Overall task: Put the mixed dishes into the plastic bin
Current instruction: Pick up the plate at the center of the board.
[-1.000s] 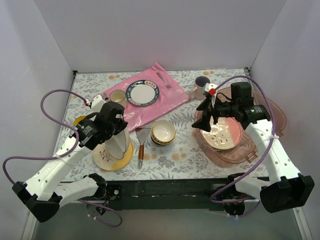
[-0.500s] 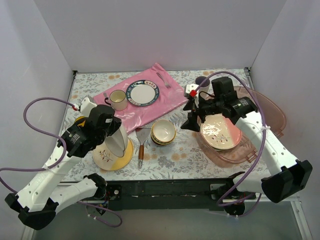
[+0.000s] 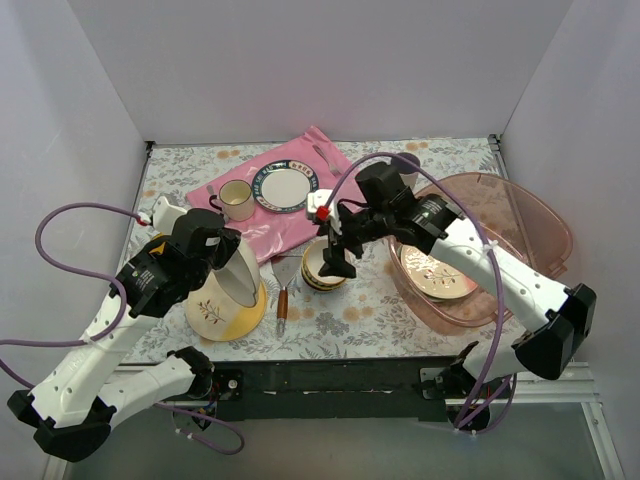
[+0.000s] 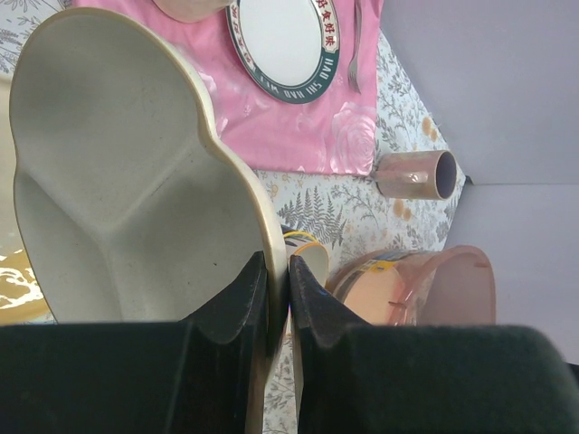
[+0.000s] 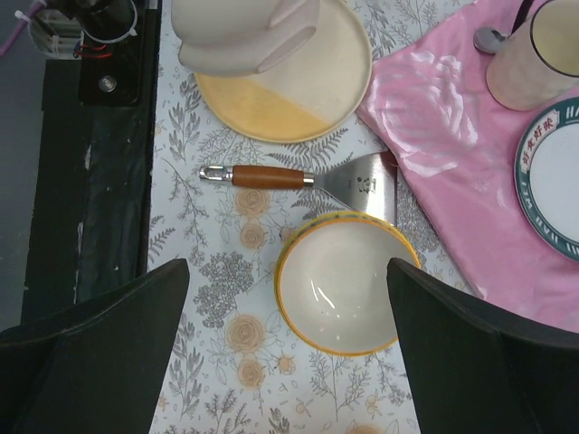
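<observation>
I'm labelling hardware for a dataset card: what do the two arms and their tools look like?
The left arm and right arm have white shelled links with black joints, wrists and base blocks. A purple cable loops loosely off each. The left tool and right tool have plain matte black, wedge-shaped fingers. A small red tag shows near the right wrist.

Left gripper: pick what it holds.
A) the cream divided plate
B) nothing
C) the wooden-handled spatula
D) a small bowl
A: the left gripper is shut on the rim of the cream divided plate, as the left wrist view shows.
</observation>
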`<state>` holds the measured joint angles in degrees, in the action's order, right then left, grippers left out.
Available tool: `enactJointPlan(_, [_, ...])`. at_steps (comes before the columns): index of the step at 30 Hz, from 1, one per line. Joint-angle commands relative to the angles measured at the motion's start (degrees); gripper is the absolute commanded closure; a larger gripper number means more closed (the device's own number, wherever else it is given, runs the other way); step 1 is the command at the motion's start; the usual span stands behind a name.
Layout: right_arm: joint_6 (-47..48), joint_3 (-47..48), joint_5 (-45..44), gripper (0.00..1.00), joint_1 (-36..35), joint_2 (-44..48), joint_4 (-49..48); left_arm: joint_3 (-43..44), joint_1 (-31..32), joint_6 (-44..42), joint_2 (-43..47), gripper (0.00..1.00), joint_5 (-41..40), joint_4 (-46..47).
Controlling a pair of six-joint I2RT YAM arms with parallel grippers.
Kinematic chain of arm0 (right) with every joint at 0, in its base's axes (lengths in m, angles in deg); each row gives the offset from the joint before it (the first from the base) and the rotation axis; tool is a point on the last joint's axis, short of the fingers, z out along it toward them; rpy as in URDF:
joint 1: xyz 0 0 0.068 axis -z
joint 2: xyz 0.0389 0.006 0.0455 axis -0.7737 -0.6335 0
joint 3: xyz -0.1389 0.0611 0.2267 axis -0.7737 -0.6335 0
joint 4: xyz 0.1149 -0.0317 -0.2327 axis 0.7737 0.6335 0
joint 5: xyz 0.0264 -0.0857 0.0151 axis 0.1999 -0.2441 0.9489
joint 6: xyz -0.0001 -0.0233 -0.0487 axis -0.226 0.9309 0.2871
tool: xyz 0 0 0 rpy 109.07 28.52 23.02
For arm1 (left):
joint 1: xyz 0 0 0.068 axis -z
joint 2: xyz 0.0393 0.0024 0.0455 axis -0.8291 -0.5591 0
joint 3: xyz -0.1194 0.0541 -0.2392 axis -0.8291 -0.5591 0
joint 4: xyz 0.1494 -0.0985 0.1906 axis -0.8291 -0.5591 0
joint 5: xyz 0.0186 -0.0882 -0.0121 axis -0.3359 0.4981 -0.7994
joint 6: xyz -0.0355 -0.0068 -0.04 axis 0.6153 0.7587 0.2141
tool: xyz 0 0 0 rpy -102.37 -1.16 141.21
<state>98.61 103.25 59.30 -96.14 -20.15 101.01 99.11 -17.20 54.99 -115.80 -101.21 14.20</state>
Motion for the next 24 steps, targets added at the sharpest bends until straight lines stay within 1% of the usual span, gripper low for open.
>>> enactJointPlan(1, [-3.5,4.7,-5.3,0.02,-4.3,-2.9,-4.4,4.0,0.1,3.5,1.9,1.0,-4.3,8.6])
enactJointPlan(5, [-8.9,7.8,-7.5,0.02,-7.5,-5.5,-6.8,1.7,0.1,6.5,2.7,1.0,-4.6,9.9])
enactJointPlan(9, [-16.6,10.0,-9.6,0.01,-9.8,-8.0,-10.3,-0.7,0.1,13.1,3.3,1.0,-5.5,10.9])
enactJointPlan(10, [-20.4,10.2,-10.8,0.01,-10.8,-8.4,-11.1,-1.0,0.1,14.4,3.3,1.0,-6.0,10.9])
enactJointPlan(14, [-26.3,11.4,-14.5,0.01,-13.4,-9.7,-13.0,-1.8,0.1,21.5,2.7,1.0,-7.7,10.1])
enactJointPlan(17, [-29.2,11.4,-21.2,0.02,-16.4,-10.1,-14.6,-2.0,0.1,26.4,2.4,1.0,-9.2,9.6])
enactJointPlan(18, [-29.9,11.1,-26.3,0.01,-17.2,-10.6,-14.9,-2.1,0.1,27.2,2.3,1.0,-9.5,9.8])
enactJointPlan(20, [-31.5,10.1,-33.2,0.01,-19.4,-11.1,-16.3,-2.0,0.1,29.0,1.7,1.0,-10.1,10.3])
enactJointPlan(23, [-31.3,8.9,-36.9,0.02,-22.0,-11.4,-17.8,-1.5,0.1,30.0,0.5,1.0,-9.8,11.4])
enactJointPlan(24, [-31.1,8.6,-39.4,0.02,-22.7,-11.5,-18.4,-1.2,0.1,30.0,0.4,1.0,-9.4,11.6])
